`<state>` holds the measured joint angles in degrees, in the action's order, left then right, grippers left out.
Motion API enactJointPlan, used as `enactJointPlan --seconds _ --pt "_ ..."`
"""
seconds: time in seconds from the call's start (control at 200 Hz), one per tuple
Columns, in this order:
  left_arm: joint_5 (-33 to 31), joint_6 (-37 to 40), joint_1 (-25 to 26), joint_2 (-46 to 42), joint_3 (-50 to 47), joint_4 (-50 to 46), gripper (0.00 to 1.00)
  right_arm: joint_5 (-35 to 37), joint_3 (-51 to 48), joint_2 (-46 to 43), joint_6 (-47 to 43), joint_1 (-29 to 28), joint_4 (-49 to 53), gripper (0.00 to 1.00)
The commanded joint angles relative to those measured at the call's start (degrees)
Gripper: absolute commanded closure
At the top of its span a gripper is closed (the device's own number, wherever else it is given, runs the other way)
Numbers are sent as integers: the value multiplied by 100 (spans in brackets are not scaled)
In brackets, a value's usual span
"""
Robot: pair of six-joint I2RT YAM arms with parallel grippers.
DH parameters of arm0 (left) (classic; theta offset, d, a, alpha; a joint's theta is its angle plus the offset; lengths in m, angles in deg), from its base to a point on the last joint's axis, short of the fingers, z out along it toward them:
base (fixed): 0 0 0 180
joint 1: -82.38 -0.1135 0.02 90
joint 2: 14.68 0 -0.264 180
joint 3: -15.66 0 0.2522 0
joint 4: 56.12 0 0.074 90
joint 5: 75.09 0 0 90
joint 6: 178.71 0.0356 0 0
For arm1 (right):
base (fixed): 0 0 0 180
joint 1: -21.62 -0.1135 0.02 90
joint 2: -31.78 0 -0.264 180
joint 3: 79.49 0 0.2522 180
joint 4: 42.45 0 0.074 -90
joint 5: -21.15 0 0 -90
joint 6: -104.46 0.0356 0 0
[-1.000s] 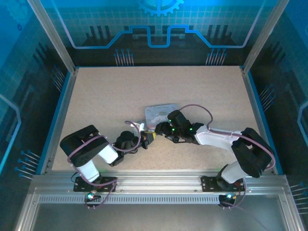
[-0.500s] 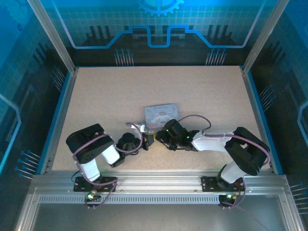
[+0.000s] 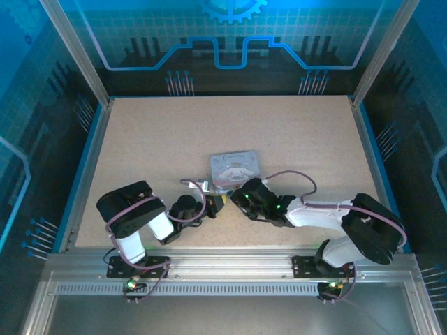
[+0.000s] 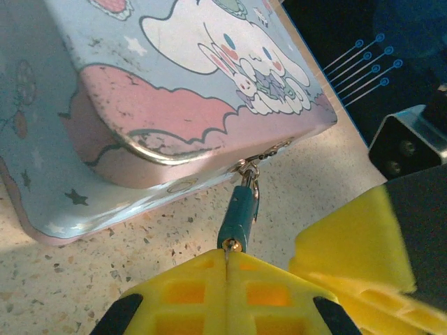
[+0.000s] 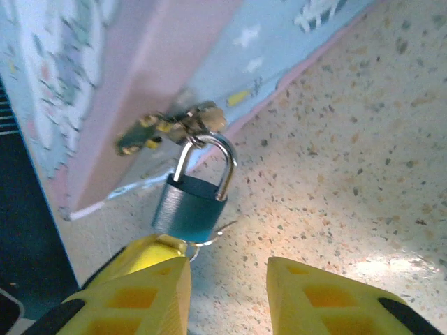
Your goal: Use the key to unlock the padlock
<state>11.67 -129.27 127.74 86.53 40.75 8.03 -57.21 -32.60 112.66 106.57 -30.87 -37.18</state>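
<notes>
— So, what has changed?
— The right gripper (image 5: 229, 269) has drawn back off the tin (image 5: 105, 84), jaws partly closed, just beside the padlock (image 5: 187, 206) hanging from the tin's hasp (image 5: 171, 129).
— And the left gripper (image 4: 227, 262)?
— Unmoved, low over the table (image 4: 84, 272), clenched on the key (image 4: 234, 244) at the padlock's base.

Speckled pale counter (image 3: 174, 139) edged by blue rims (image 3: 85, 171) at left and right, enclosed by slanted aluminium posts (image 3: 75, 49). Far wall panel (image 3: 140, 35): blue-lit grid with gear emblem (image 3: 234, 7). Near edge: slotted metal rail (image 3: 230, 286). Ambient light blue.
</notes>
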Motion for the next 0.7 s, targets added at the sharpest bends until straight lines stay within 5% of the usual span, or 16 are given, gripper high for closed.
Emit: enactJointPlan --seconds 0.0,0.38,0.695 --pt "-139 -375 61 -13 -64 225 100 339 -185 -99 71 -8 -61 62" --pt "-349 -1247 248 -104 -9 225 100 -63 -421 727 323 64 -2121 64" --pt "-295 -1739 308 -155 11 225 100 146 -298 906 306 55 -2038 62"
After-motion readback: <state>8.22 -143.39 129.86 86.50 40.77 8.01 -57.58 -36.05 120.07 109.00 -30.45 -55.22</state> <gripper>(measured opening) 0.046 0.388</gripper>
